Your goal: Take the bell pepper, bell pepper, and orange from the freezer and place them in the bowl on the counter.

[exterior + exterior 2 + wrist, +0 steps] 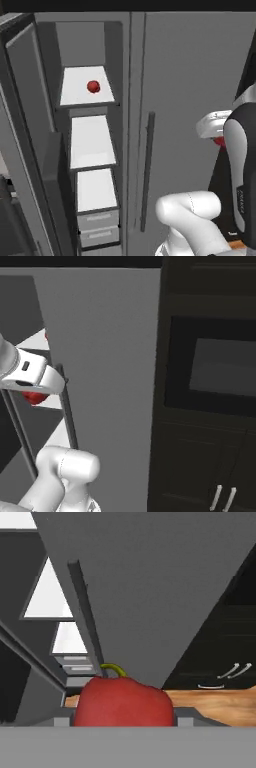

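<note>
No text, label, brand, number or sign can be read here. The arm's dark forearm casing (241, 200), right of the freezer (90, 150), carries a small pale vertical marking, too blurred to make out. The freezer shelves, drawers and door are plain.

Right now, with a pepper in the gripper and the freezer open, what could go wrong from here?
1. The gripper holds a bell pepper close to the closed grey door and its bar handle; a wide swing might clip them.
2. The pepper's lumpy, glossy skin may let it slip in transit.
3. A second bell pepper sits on the freezer's top shelf; it could roll when reached for.
</note>
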